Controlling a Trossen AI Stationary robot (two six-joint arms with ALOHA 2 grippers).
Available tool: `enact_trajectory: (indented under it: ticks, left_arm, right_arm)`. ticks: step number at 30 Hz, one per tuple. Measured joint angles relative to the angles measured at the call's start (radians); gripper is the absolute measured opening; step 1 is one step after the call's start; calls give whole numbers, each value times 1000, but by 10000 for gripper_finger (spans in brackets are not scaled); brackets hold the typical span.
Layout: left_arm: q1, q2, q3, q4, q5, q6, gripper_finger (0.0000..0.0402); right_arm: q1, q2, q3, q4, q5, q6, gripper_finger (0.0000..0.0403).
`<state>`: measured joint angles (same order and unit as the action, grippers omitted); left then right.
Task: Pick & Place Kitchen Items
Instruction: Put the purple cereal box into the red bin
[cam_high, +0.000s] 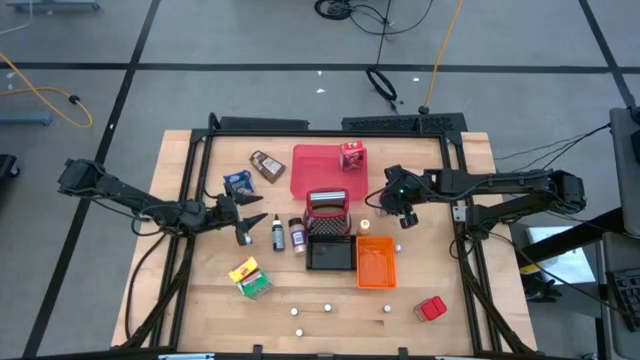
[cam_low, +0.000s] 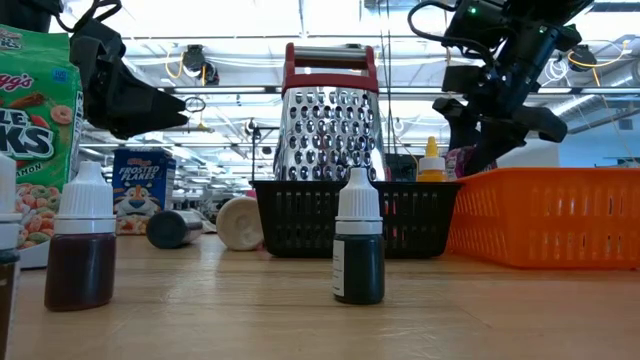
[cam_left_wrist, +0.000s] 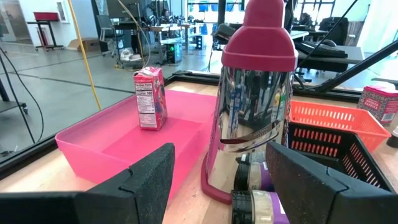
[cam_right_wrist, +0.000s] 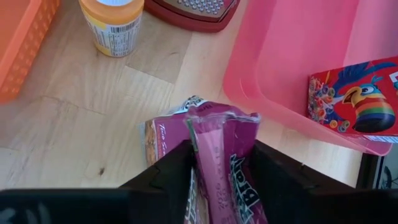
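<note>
Your right gripper (cam_right_wrist: 217, 168) pinches the pink pouch (cam_right_wrist: 221, 155) on bare wood beside the red tray's (cam_right_wrist: 280, 74) edge; a red box (cam_right_wrist: 357, 99) stands inside. Left gripper (cam_high: 243, 215) waits wide.

The right claw (cam_high: 383, 203) hangs beside the red tray (cam_high: 318, 166), near the grater (cam_high: 327, 212).

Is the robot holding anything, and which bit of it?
The right gripper pinches the crimped top of a pink snack pouch. The left gripper is open and empty.

Pink pouch (cam_right_wrist: 221, 165) — lower part behind fingers (cam_right_wrist: 165, 174)
</note>
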<state>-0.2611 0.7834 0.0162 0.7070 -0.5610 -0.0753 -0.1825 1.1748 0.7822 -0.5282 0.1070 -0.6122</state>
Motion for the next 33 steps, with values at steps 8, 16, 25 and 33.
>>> enact_trajectory:
  ticks: [8, 16, 25, 33]
  left_arm:
    - [0, 0, 0, 0, 0, 0, 255]
    - [0, 0, 0, 0, 0, 0, 255]
    - [0, 0, 0, 0, 0, 0, 255]
    - [0, 0, 0, 0, 0, 2, 255]
  right_arm:
    - [0, 0, 0, 0, 0, 22, 135]
    - [0, 0, 0, 0, 1, 24, 134]
    - [0, -9, 31, 2, 2, 23, 134]
    - [0, -9, 99, -2, 151, -29, 134]
